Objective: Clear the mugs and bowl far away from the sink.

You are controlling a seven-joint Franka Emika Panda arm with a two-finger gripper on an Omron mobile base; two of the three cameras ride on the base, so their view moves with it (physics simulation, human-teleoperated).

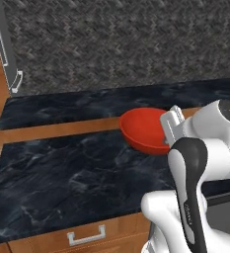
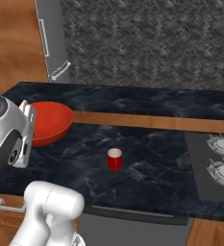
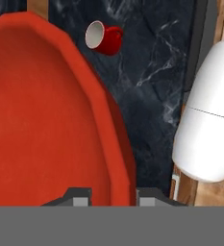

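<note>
Bowl [image 3: 46,115]: red-orange, seen in both base views off the dark marble counter [image 1: 62,173], over the near slab by the wooden strip between the two slabs. In the hand view its rim wall runs down between my two finger tips, one inside, one outside; I read this as my gripper [image 3: 112,197] pinching the rim, jaws narrowed onto it.

Step in hand, by my judgement: carrying the bowl to a spot away from the sink. Next move calls for holding it level, choosing bare counter, lowering until the base rests, then letting go.

A small red mug [image 2: 114,159] stands upright to the right, well apart, near the stovetop [image 2: 219,163]; it waits its turn.

Pose: forearm low over the counter's near edge, wrist turned sideways toward the bowl.
</note>
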